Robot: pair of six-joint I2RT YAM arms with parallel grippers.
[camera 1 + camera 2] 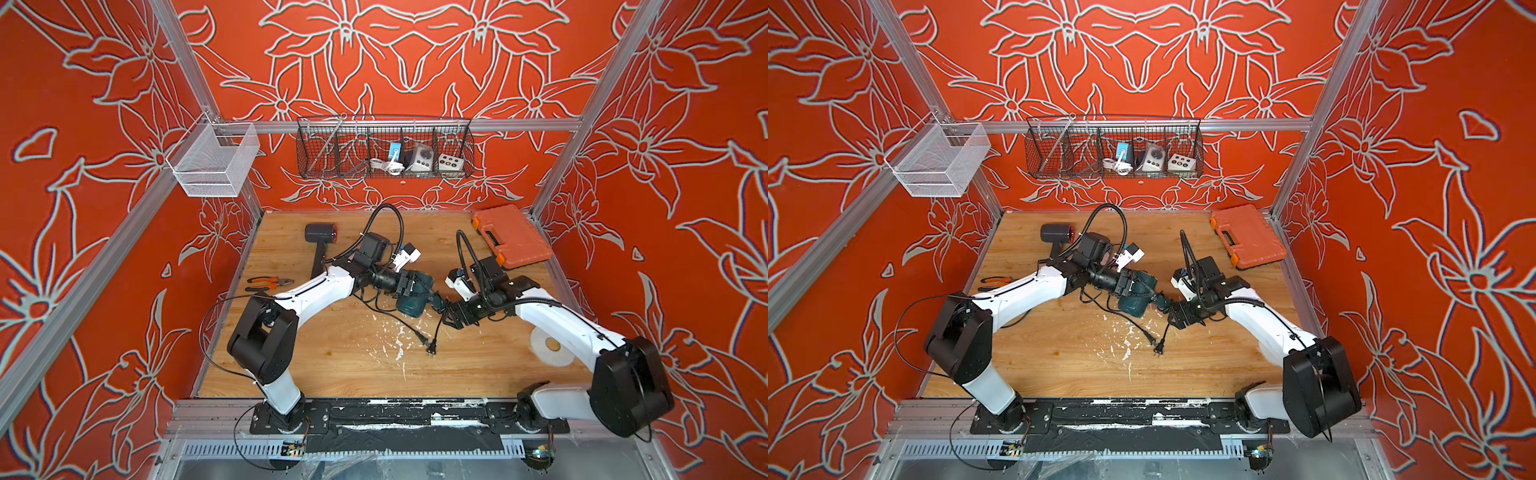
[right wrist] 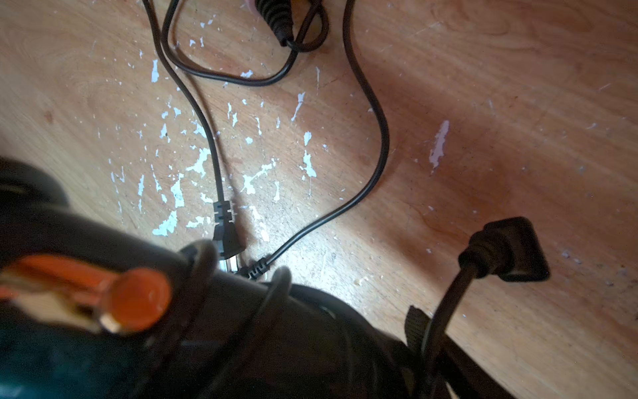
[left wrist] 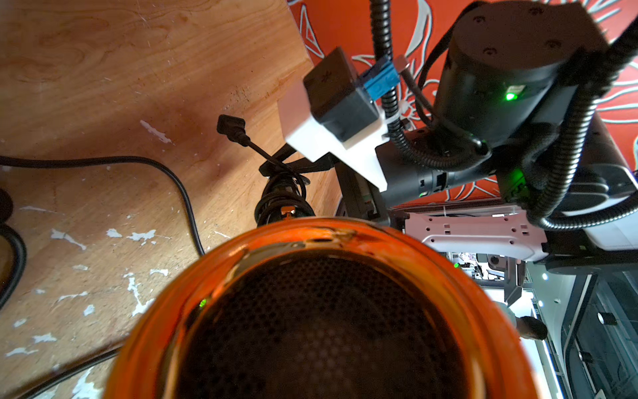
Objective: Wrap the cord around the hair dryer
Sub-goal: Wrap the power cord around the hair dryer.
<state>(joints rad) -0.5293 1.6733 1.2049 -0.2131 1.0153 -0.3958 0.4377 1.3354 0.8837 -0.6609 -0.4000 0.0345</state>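
In both top views the teal hair dryer (image 1: 417, 297) (image 1: 1140, 296) hangs just above the middle of the wooden table. My left gripper (image 1: 411, 286) is shut on its body. The left wrist view is filled by the dryer's orange rim (image 3: 345, 238) and dark mesh. Several turns of black cord (image 2: 276, 311) lie round the handle, beside an orange switch (image 2: 138, 300). A plug (image 2: 507, 248) (image 3: 231, 126) sticks out past the handle's end. More cord (image 2: 379, 145) trails on the table to plugs (image 1: 432, 347). My right gripper (image 1: 449, 316) (image 1: 1173, 316) is open at the handle's end; its fingers are hidden.
A second dark hair dryer (image 1: 320, 235) lies at the back left, with pliers (image 1: 268, 283) by the left edge. An orange tool case (image 1: 509, 237) sits at the back right. A white tape roll (image 1: 550, 345) lies under my right arm. Wire baskets (image 1: 384, 149) hang on the back wall.
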